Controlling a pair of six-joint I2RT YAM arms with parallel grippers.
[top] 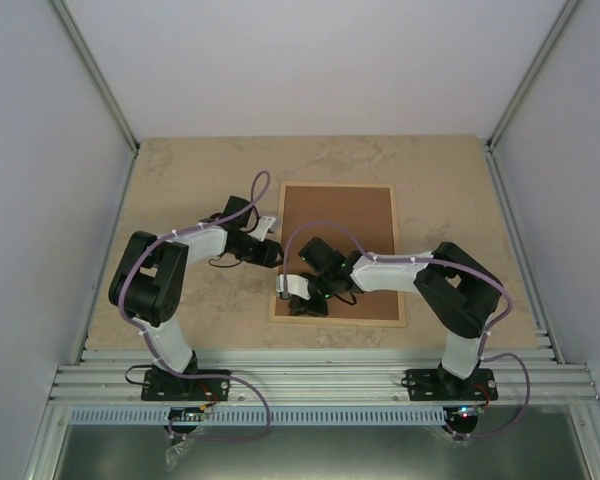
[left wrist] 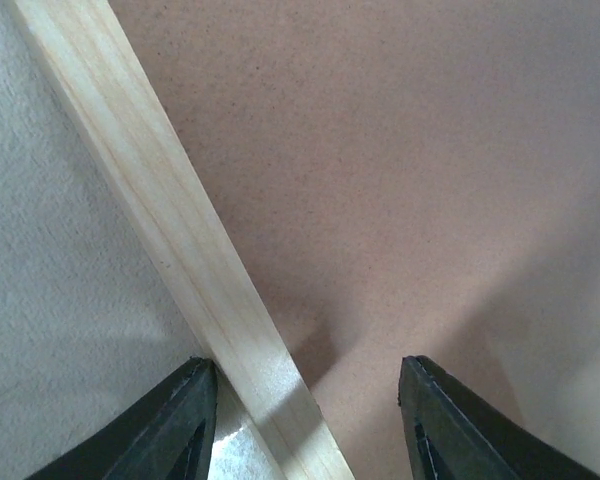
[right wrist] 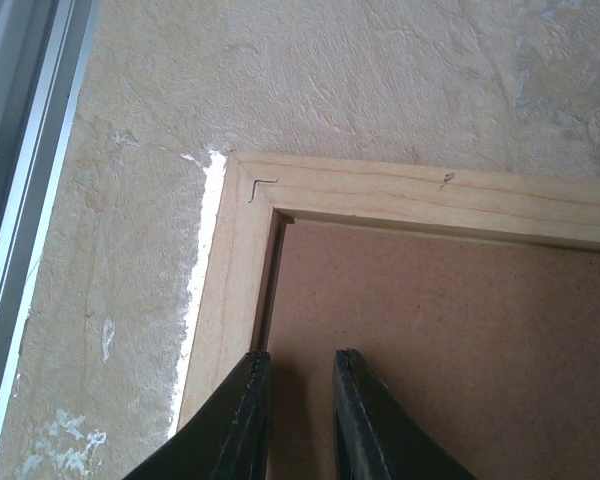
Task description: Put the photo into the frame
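Note:
The frame [top: 336, 186], thin pale wooden slats, lies flat on the table with a brown backing panel [top: 355, 215] filling it. The photo is hidden. My left gripper [top: 278, 255] hangs over the frame's left slat [left wrist: 170, 220], open. That slat runs between the jaws, one finger [left wrist: 175, 430] over the table and the other over the panel [left wrist: 400, 180]. My right gripper [top: 300, 302] is at the frame's near left corner [right wrist: 245, 180]. Its fingers [right wrist: 255, 400] stand a narrow gap apart over the panel [right wrist: 450, 330], just inside the slat, with nothing between them.
The beige stone-look table [top: 180, 180] surrounds the frame. A thin white strip [right wrist: 202, 250] shows along the outside of the slat near the corner. An aluminium rail [right wrist: 20, 150] runs along the table's near edge. Grey walls [top: 40, 150] close in the sides.

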